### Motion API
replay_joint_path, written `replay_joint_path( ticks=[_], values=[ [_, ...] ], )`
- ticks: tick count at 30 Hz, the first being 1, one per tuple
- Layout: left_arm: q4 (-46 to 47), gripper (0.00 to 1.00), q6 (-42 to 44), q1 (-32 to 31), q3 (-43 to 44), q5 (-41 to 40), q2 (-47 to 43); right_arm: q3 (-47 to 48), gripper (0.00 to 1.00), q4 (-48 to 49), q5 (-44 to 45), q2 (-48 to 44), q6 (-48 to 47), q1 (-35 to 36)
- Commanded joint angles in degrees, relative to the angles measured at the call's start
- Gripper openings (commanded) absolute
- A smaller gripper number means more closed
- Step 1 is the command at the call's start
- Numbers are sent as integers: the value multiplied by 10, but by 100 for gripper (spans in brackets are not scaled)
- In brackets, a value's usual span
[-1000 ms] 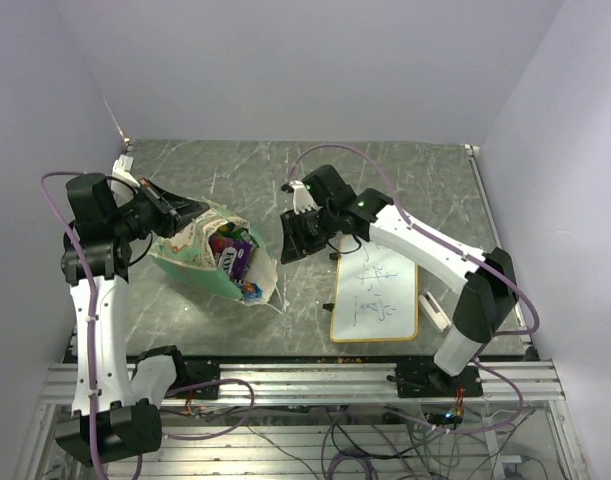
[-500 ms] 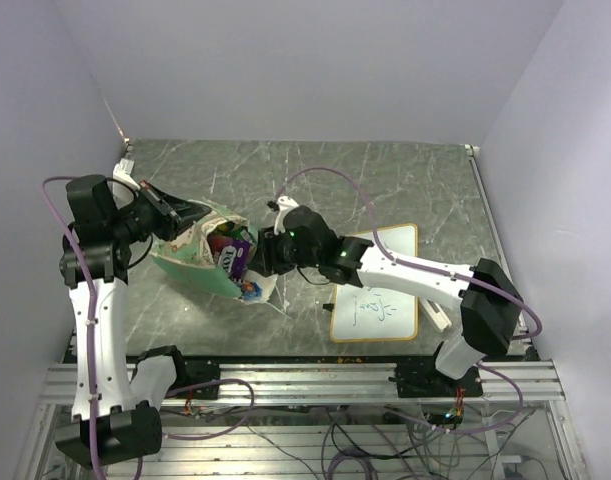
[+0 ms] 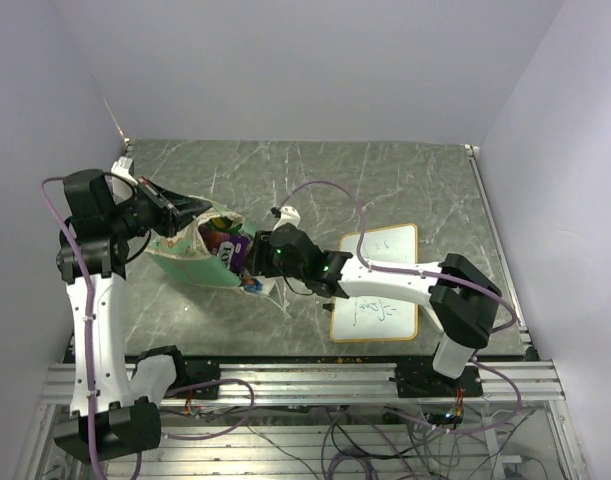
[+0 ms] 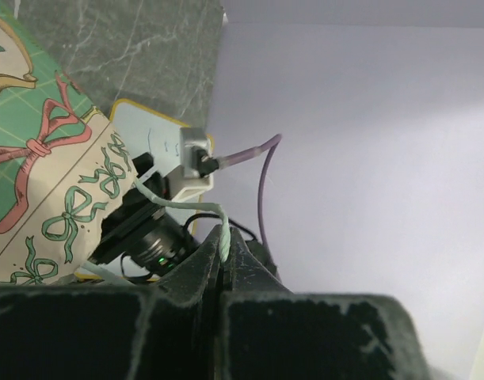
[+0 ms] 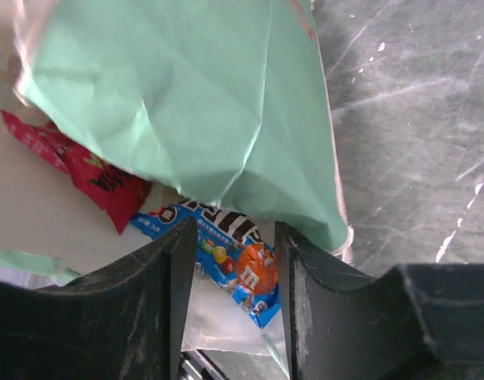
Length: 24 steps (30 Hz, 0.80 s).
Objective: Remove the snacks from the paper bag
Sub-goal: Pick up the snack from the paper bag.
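While the left claw [image 4: 223, 245] holds the bag up, the right claw [image 5: 234, 237] moves in at its mouth.
Pinched shut on the thin pale string handle [image 4: 214, 218], the left claw lifts one side of the cream paper bag with green panels [image 3: 190, 262], which lies near the table's [image 3: 385, 190] left edge. The right claw's fingers stand apart astride a glossy blue candy packet [image 5: 249, 273] at the bag's mouth, apparently not yet gripping it. A red snack packet [image 5: 91, 180] lies just beside it, further in. Both look light, slick and crinkly, best taken across the flat middle. The sagging green panel hides the bag's depths, so how many snacks remain cannot be told.
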Motion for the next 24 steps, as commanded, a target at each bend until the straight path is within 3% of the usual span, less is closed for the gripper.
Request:
replay_joint_path(
  ticks=[1,6,17,20,24],
  values=[
    [0,7,6,-3,82,30,30,28,44,23,43,26,28,12],
    [-18,7,30,-3,115,42,51,36,46,39,45,53,37,12],
    [-21,7,28,-3,84,55,31,64,52,78,7,97,-31,1],
    [-18,7,24,-3,87,50,29,79,50,91,-5,113,-32,-6],
    [-26,7,28,-3,105,40,34,99,39,112,-17,127,-32,-11]
  ],
)
